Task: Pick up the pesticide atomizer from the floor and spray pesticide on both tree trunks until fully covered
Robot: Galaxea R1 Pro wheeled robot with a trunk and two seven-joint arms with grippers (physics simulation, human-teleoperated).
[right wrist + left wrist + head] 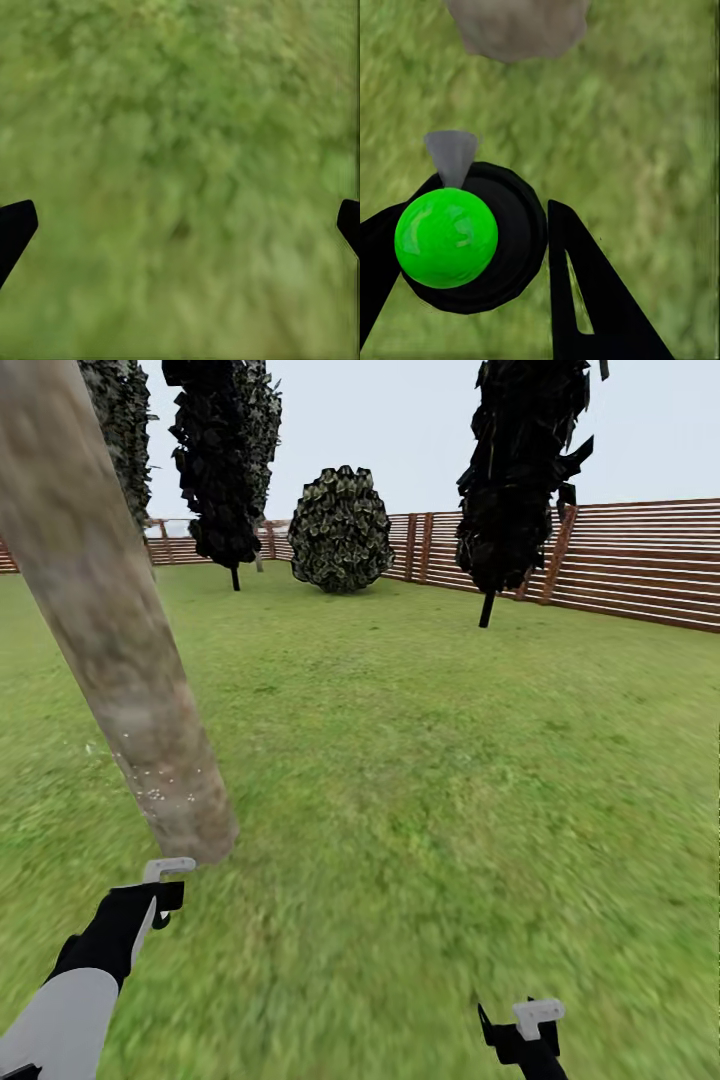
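Lawn (pixel 430 760) and fence (pixel 640 565) frame our spraying stance at a tree trunk (pixel 110 630).
We see grass across most of the head view, the brown slat fence along the upper right, two dark narrow trees (pixel 520 470) and a round bush (pixel 340 530) before it. The mottled trunk slants from the upper left corner down to lower left, pale pesticide specks (pixel 150 785) dotting its lower part. Our left gripper (pixel 472 247), at lower left just below the trunk's base, is closed around the atomizer (pixel 446 236), whose green ball top and grey nozzle (pixel 451 154) face the trunk base. Our right gripper (pixel 180 225), at the bottom edge right of centre, is spread wide and holds nothing, over grass.
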